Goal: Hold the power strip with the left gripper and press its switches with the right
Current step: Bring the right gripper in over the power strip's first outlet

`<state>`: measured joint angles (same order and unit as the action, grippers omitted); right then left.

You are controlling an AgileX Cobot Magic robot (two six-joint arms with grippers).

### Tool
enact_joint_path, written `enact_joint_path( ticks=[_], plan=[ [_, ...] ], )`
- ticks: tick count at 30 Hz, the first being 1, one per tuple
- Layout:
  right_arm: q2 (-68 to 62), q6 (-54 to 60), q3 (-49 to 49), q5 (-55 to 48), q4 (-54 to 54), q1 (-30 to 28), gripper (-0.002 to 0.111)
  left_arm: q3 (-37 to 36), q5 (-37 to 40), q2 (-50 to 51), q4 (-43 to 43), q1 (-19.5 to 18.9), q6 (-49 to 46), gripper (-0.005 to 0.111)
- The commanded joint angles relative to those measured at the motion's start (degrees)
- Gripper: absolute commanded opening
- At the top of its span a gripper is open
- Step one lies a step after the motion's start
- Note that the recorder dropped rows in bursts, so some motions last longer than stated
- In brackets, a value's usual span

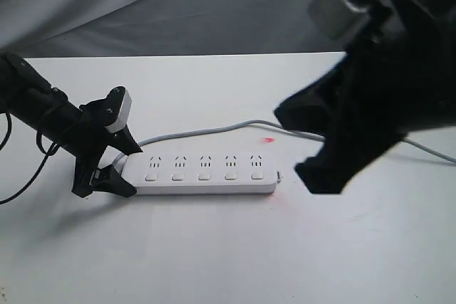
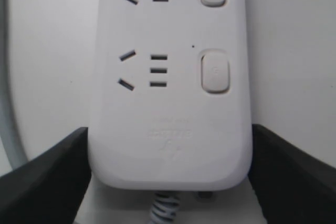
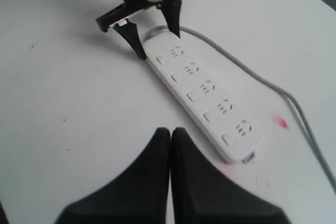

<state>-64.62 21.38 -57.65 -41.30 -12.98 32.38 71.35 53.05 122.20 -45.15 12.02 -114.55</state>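
Note:
The white power strip (image 1: pixel 206 174) lies flat on the white table, its five switches (image 1: pixel 204 175) in a row along the near side. My left gripper (image 1: pixel 130 171) is shut on the strip's left, cord end; in the left wrist view both black jaws press against the sides of the power strip (image 2: pixel 168 124), just below the nearest switch (image 2: pixel 215 72). My right gripper (image 1: pixel 324 176) hangs shut and empty above the table, beyond the strip's right end. In the right wrist view its fingertips (image 3: pixel 170 131) meet a little short of the power strip (image 3: pixel 205 103), with the left gripper (image 3: pixel 158 45) behind.
The thin grey cord (image 1: pixel 214 131) loops behind the strip and runs off to the right. A small red mark (image 1: pixel 268 140) sits on the table behind the strip's right end. Grey cloth (image 1: pixel 178 5) hangs beyond the table's far edge.

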Motion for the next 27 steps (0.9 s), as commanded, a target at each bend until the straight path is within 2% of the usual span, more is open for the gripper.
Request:
enact_joint_path(
  ticks=[1, 5, 9, 12, 18, 21, 27],
  plan=[
    [-8.9, 14.9, -10.3, -3.8, -8.0, 0.3, 0.000, 0.2, -0.7, -0.1, 0.8, 0.2, 0.4, 0.071],
    [-16.6, 19.7, -18.3, -7.4, -14.6, 0.3, 0.000, 0.2, -0.7, -0.1, 0.8, 0.2, 0.4, 0.071],
    [-22.2, 23.6, -22.2, -6.6, -17.6, 0.3, 0.000, 0.2, -0.7, -0.1, 0.8, 0.2, 0.4, 0.071],
    [-25.2, 24.4, -22.5, -3.8, -21.4, 0.3, 0.000, 0.2, -0.7, -0.1, 0.8, 0.2, 0.4, 0.071],
    [-31.6, 35.3, -22.5, -3.9, -28.0, 0.3, 0.000, 0.2, -0.7, -0.1, 0.8, 0.2, 0.4, 0.071],
    [-35.5, 43.9, -22.5, -2.8, -35.0, 0.3, 0.000, 0.2, -0.7, -0.1, 0.8, 0.2, 0.4, 0.071],
    [-44.1, 59.1, -22.5, 6.0, -40.5, -0.4, 0.000, 0.2, -0.7, -0.1, 0.8, 0.2, 0.4, 0.071]
  ],
)
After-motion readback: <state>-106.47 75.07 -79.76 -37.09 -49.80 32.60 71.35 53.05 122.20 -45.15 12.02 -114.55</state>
